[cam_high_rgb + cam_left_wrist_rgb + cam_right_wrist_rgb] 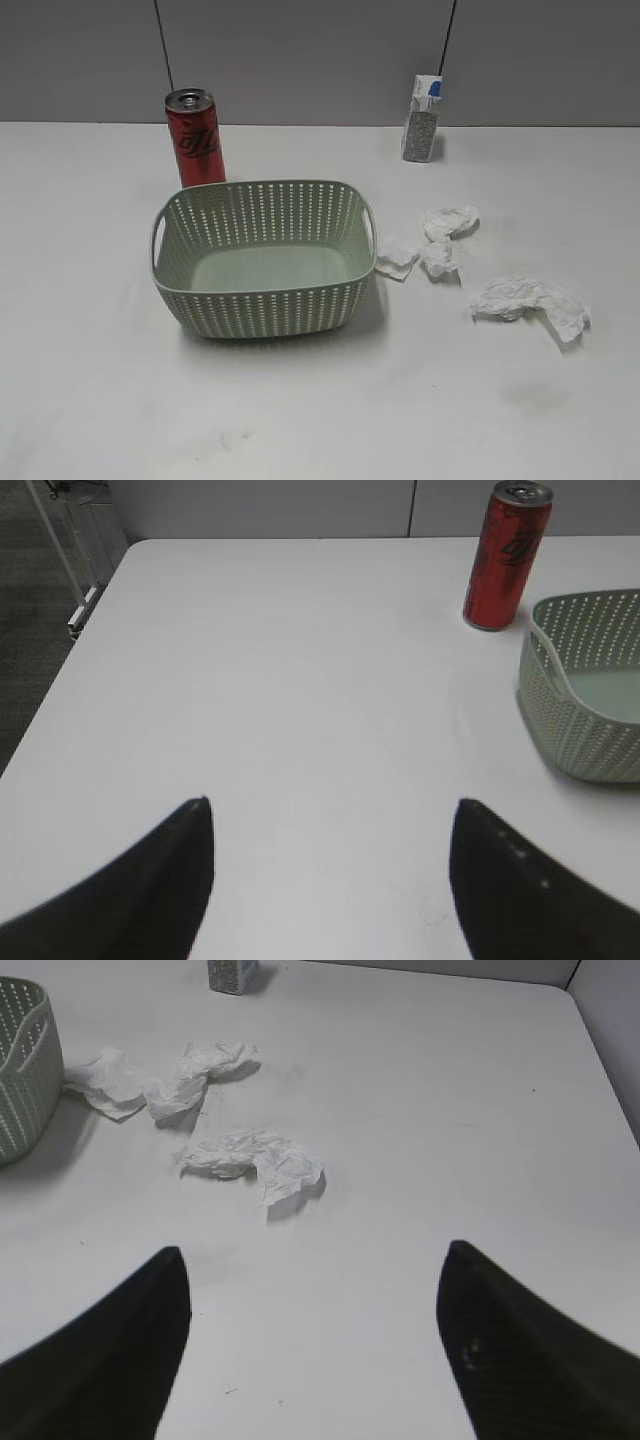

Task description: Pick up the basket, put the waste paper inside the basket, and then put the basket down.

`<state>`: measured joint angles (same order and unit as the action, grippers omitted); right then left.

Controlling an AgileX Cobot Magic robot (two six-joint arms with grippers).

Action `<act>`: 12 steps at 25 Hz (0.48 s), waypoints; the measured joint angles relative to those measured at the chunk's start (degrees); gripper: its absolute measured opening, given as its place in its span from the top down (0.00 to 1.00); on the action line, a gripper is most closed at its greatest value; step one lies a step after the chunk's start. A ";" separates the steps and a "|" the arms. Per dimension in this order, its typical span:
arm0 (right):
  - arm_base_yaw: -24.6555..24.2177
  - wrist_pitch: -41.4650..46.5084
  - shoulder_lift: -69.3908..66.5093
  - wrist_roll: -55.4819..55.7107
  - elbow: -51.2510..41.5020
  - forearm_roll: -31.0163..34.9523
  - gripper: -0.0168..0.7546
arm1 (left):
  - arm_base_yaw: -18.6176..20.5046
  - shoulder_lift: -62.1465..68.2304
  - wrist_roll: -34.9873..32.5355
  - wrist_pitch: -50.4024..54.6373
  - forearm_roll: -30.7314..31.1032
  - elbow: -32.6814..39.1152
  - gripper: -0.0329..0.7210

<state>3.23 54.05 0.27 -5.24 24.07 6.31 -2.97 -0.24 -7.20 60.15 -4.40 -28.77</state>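
Note:
The pale sage-green basket stands empty on the white table, left of centre. It also shows at the right edge of the left wrist view and the left edge of the right wrist view. Several crumpled white waste paper wads lie to its right: one against the basket, one beside it, one behind, and a larger one further right. They show in the right wrist view too. My left gripper is open over bare table. My right gripper is open, short of the wads.
A red drink can stands behind the basket, also in the left wrist view. A small white-and-blue carton stands at the back right. The table's left edge and right edge are in view.

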 joint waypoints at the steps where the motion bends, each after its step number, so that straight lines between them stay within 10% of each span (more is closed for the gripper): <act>1: 0.00 0.00 0.00 0.00 0.00 0.00 0.23 | 0.00 0.00 0.00 0.00 0.00 0.00 0.22; 12: 0.00 0.00 0.00 0.06 0.00 0.00 0.23 | 0.00 0.00 0.00 0.00 0.00 0.00 0.22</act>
<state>3.23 54.05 0.27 -5.18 24.07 6.31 -2.97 -0.24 -7.20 60.15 -4.40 -28.77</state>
